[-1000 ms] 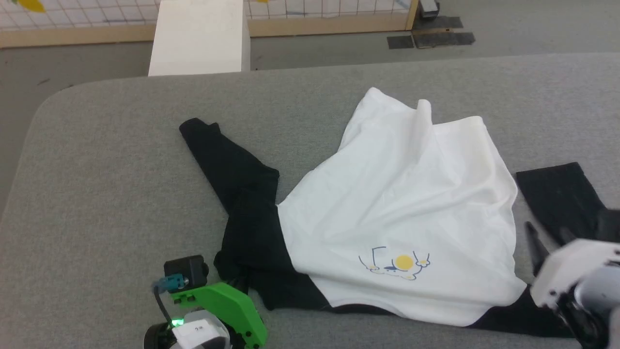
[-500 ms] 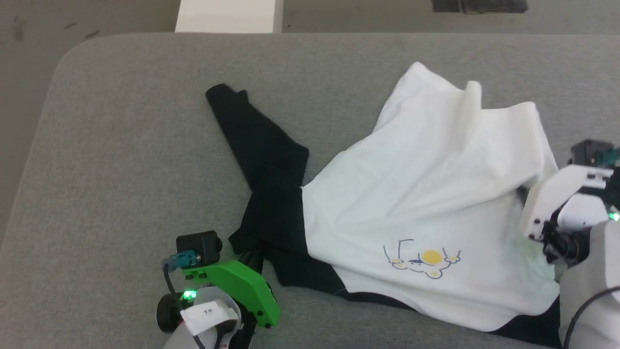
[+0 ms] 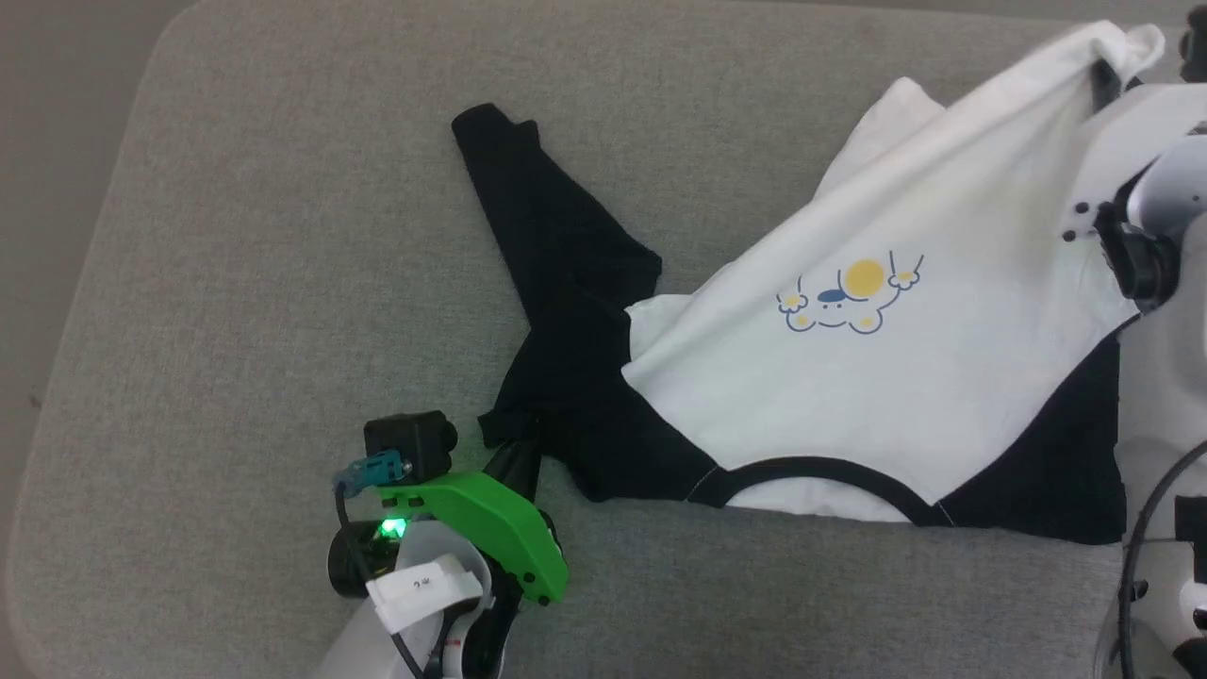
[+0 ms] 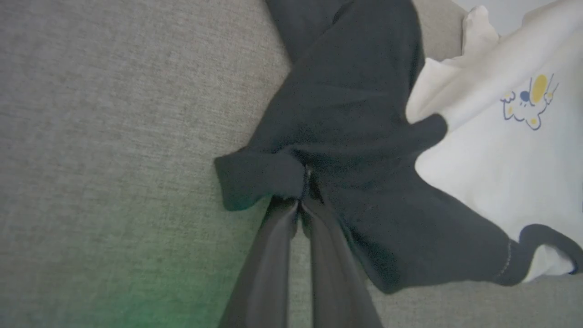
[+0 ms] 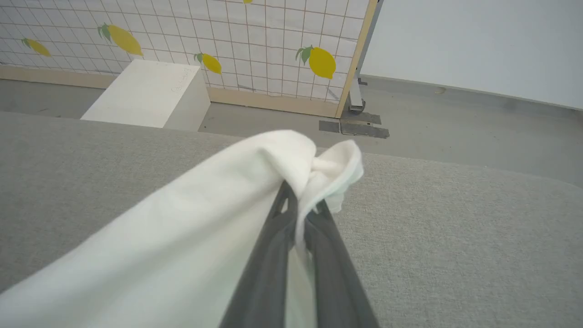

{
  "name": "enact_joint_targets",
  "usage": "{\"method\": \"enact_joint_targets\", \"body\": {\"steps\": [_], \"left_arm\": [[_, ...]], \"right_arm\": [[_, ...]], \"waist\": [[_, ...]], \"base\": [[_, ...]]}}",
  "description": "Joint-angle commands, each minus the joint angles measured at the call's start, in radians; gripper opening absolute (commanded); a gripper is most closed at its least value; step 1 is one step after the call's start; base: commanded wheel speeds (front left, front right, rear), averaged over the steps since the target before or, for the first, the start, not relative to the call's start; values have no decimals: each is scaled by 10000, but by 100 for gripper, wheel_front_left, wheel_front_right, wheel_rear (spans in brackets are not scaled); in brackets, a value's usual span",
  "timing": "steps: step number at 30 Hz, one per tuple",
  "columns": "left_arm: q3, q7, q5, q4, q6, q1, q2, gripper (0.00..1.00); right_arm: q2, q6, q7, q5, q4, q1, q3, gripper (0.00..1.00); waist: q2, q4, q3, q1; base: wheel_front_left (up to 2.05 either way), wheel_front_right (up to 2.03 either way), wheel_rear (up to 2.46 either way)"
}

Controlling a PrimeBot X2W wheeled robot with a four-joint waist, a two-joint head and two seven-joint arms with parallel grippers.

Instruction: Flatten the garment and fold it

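Nearest the robot, the left claw point(image 3: 521, 443) lies low on the grey tabletop point(image 3: 283, 236), its two dark fingers pressed together on a small fold of black cloth at the shoulder of the shirt point(image 3: 943, 368). The left wrist view shows that pinch closely: the left claw point(image 4: 303, 200) has its tips buried in a bunched black edge, with the rest of the shirt point(image 4: 346, 114) spreading away from it over the tabletop point(image 4: 114, 136).

Just beyond, the black neckline point(image 3: 820, 467) curves along the near side of the shirt, with black shoulder panels at either end. From the left shoulder a black sleeve point(image 3: 556, 245) runs away across the tabletop, creased and lying flat. The white body rises from the neckline toward the far right, carrying a small blue and yellow print point(image 3: 849, 292), which also shows in the left wrist view point(image 4: 528, 102).

At the far right the right claw point(image 3: 1099, 71) is closed on a bunch of white cloth and holds that corner up off the tabletop, so the body hangs taut in a slope. In the right wrist view the right claw point(image 5: 303, 207) grips the gathered white shirt point(image 5: 205, 228) above the tabletop point(image 5: 455, 228).

Past the tabletop's far edge lie a grey floor point(image 5: 455, 123), a white block point(image 5: 145, 93) and a gridded screen point(image 5: 273, 41) printed with lemons.
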Motion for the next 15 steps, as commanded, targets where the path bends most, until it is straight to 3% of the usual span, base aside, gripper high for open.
{"method": "enact_joint_targets", "body": {"steps": [1,3,4,10,15], "left_arm": [[22,-65,71,21,-33,-176,-20,0],[20,-91,66,54,-35,-186,-20,0],[29,-112,57,76,-28,-172,-19,0],[147,-202,-67,218,54,147,79,0],[265,-182,-171,164,182,520,234,0]], "right_arm": [[-10,-17,-229,-102,204,-178,23,0],[37,-17,-427,-97,539,-308,-52,55],[63,-17,-469,-78,706,-305,-78,100],[135,-17,-766,690,555,776,37,100],[392,-17,-495,1802,-1692,3035,414,100]], "waist": [[0,151,150,-1],[0,173,151,-1],[0,157,119,-1],[0,-172,-538,-1],[0,-556,-1144,-1]], "base": [[0,0,0],[0,0,0],[0,0,0],[0,0,0],[0,0,0]]}}
